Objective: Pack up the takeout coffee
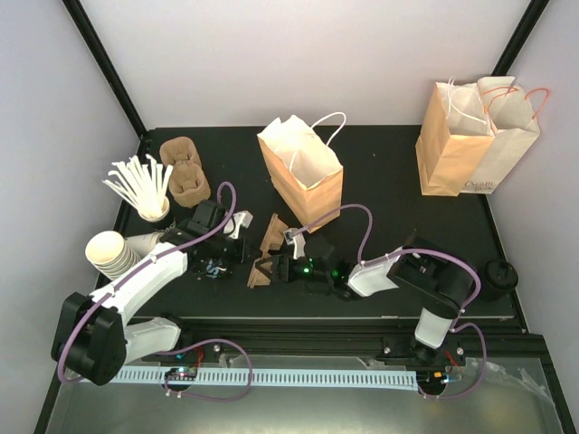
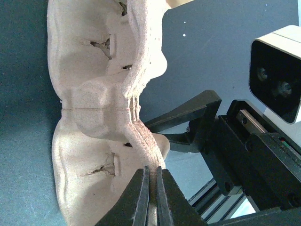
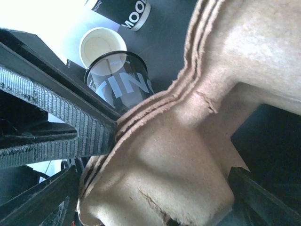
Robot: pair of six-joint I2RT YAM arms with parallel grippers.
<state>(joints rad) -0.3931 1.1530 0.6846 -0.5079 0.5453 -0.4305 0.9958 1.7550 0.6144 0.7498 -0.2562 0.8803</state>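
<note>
- left gripper (image 2: 153, 188) pinched shut on the cup carrier (image 2: 94, 108) rim; hold steady.
- right gripper (image 3: 164, 160) wide open around the carrier, gripping nothing; best peel one layer.
- takeout coffee (image 3: 123, 84): upper left of right wrist view, behind the carrier.

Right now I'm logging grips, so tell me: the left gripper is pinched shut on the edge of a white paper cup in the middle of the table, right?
Not quite. The left gripper is pinched shut on an edge in the middle of the table, but the edge belongs to the brown pulp cup carrier, not a white paper cup. The left wrist view shows this.
</note>
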